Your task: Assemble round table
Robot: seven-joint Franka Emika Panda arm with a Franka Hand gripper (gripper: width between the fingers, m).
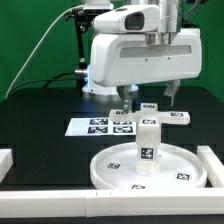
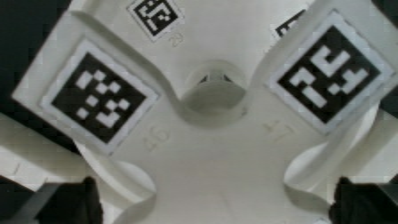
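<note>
- The round disc (image 1: 150, 168) lies flat on the black table (image 1: 40, 120), near the front, between the white border rails (image 1: 214, 165).
- The cylinder leg (image 1: 147, 145) stands upright at the middle of the disc, so I judge this step as done (whether it is screwed in fully, the pictures do not tell).
- The flat base piece (image 1: 152, 112) sits on top of the leg above the disc, in front of the marker board (image 1: 100, 126).
- The gripper (image 1: 150, 95) hovers directly above the base piece with its fingers spread wide, pinching nothing.
- In the wrist view the base piece (image 2: 205, 110) fills the picture: white plastic, two arms with big black-white square tags, and a round hole in the middle. The dark fingertips (image 2: 63, 200) stand on both sides of it, not touching.
- The disc is white, with a raised rim and small tags on its face; the leg is short, thick, and carries one tag on its side.
</note>
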